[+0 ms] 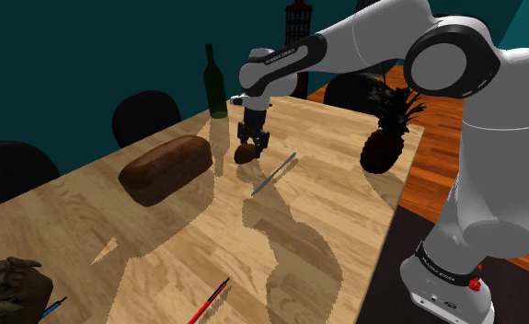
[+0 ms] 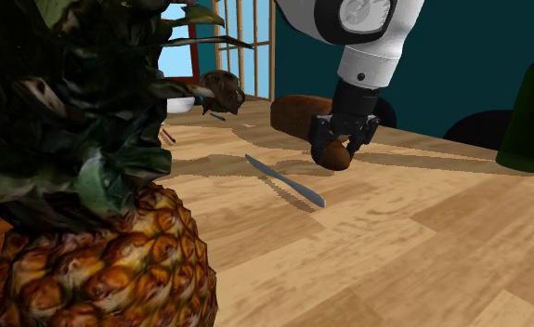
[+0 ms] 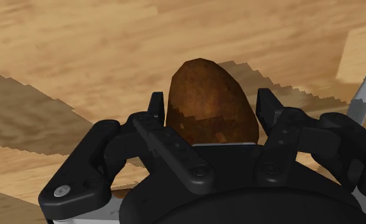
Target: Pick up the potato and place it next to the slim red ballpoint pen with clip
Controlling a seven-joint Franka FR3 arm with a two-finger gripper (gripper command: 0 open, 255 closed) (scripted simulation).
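The potato [image 1: 246, 153] is a brown oval lump on the wooden table [image 1: 161, 239], near the far middle in the shoulder view. My black gripper [image 1: 251, 143] comes down on it from above and is shut on it. The wrist view has the potato [image 3: 208, 98] clasped between the two fingers [image 3: 154, 108], its rounded end sticking out past them. The second exterior view puts the potato [image 2: 339, 155] low at the table surface inside the gripper [image 2: 344, 147]. The slim red pen [image 1: 209, 301] lies near the table's front edge, far from the gripper.
A brown bread loaf [image 1: 166, 168] lies to the shoulder view's left of the potato. A dark green bottle [image 1: 216, 83] stands behind, and a pineapple [image 1: 388, 138] at the right edge. A thin grey knife-like object [image 1: 273, 173] lies beside the potato. A blue pen [image 1: 52, 308] and a brown lump [image 1: 9, 290] sit at front left.
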